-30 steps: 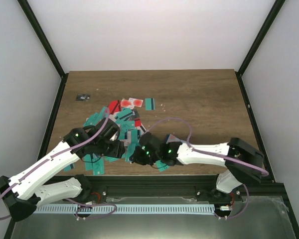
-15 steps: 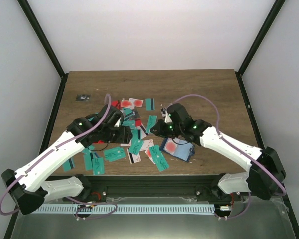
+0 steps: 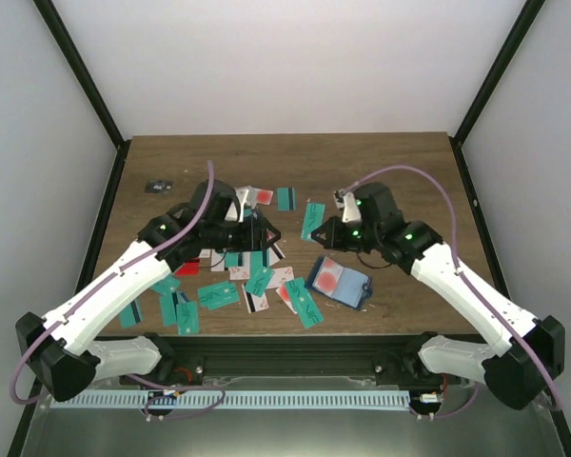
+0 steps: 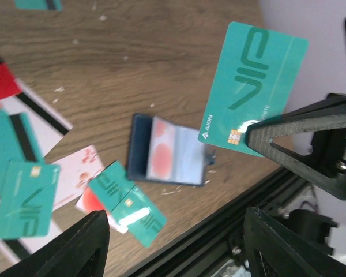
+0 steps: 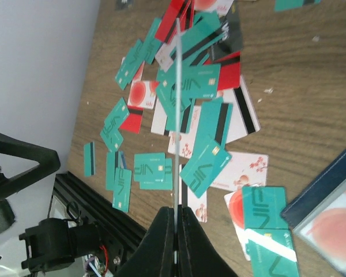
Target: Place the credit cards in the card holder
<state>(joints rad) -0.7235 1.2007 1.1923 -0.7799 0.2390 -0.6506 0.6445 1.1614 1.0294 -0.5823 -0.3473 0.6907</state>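
The table (image 3: 400, 171) looks as it did 1 second ago; the 2 arms have moved most. Back then both were bent low over the near side of the pile, wrists almost touching. The right arm (image 3: 466, 286) has since swung up and out to the right, and the left arm (image 3: 105, 300) has reached further in, over the far part of the pile.

The credit cards (image 3: 219, 296) lie scattered left of centre, mostly teal, a few red or white. More of them show now that the arms have lifted off them.

The card holder (image 4: 139, 147) was hidden under the right arm 1 second ago. It lies open and flat near the front edge, right of the pile, with a red-blotched card in its window. It has not shifted in the last half second.

The right gripper (image 5: 177, 212) is clamped tight on 1 teal card (image 4: 255, 81), held on edge in the air behind the holder, further right than half a second ago.

The left gripper (image 3: 259, 233) has its fingers (image 4: 81, 248) spread well apart, with nothing between them.

A small black-grey object (image 3: 158, 186) sits unmoved at the far left.
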